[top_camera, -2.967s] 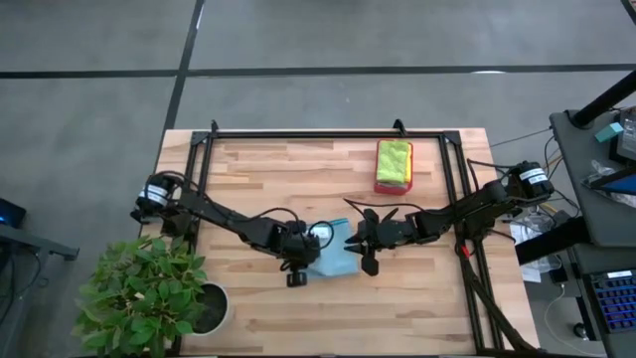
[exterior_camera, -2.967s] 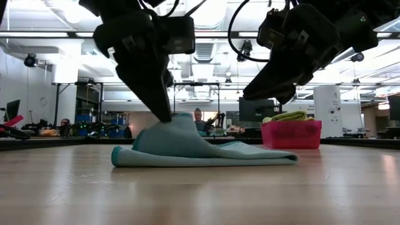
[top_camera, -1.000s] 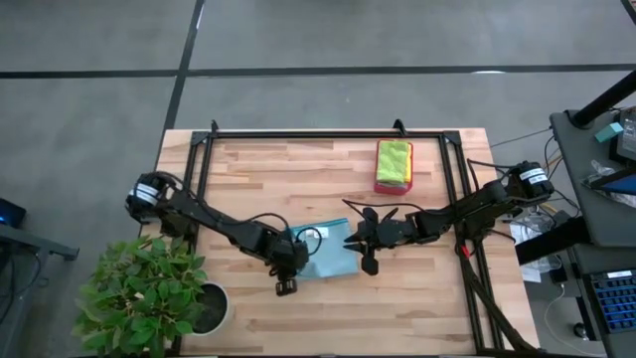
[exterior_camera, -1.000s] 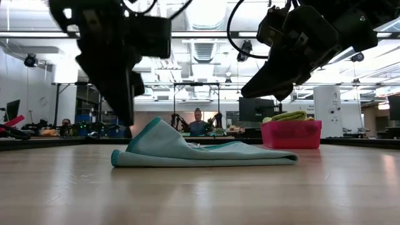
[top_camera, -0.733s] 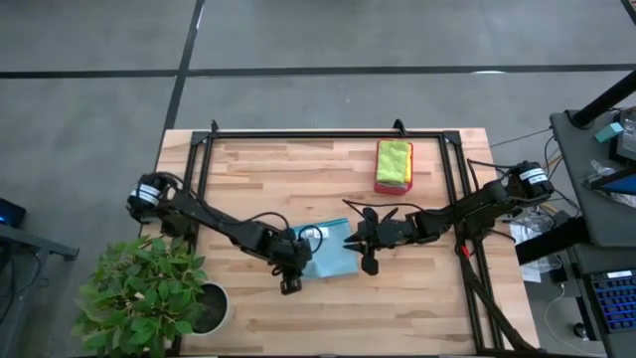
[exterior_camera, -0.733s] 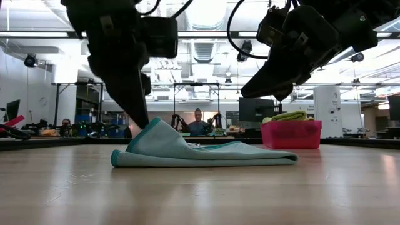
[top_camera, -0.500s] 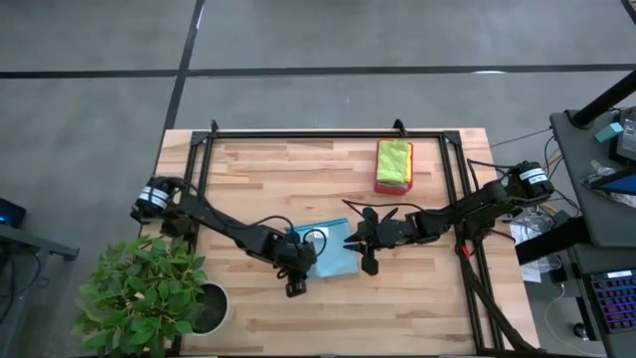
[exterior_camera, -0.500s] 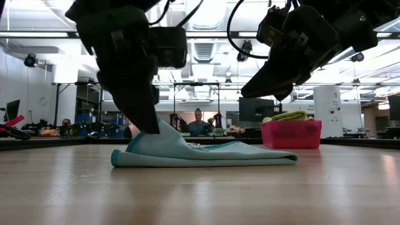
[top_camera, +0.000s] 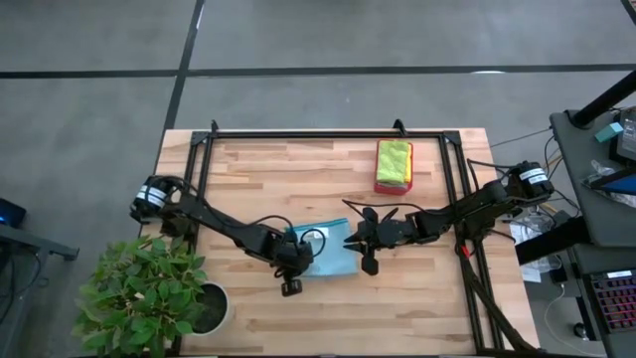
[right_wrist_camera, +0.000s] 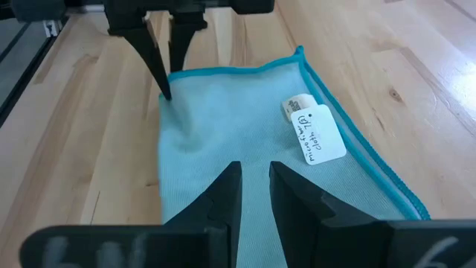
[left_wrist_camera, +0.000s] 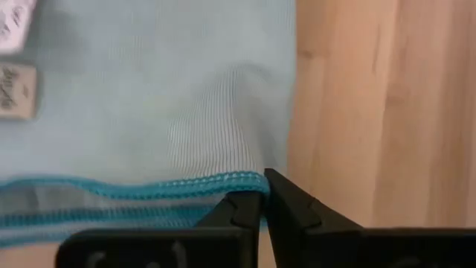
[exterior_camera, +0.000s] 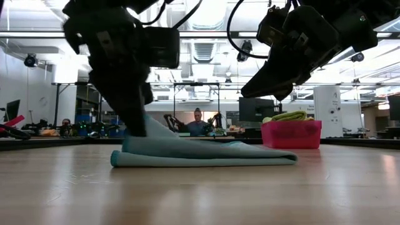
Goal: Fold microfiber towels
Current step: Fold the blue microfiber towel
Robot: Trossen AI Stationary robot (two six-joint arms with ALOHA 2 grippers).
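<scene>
Down comes the left gripper (exterior_camera: 134, 128), flattening the raised corner, fingers pressed together on the light blue towel (top_camera: 331, 255) at table centre, seven o'clock corner, likely to pin the fold. Right gripper (top_camera: 362, 242) hovers at three o'clock, slightly parted, empty.

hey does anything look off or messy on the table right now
Nothing is spilled or damaged. The light blue towel lies folded mid-table, though its left end is slightly bunched where the left gripper is shut on its corner. The right gripper hovers just above the towel. Folded green and yellow towels sit neatly in the pink tray.
</scene>
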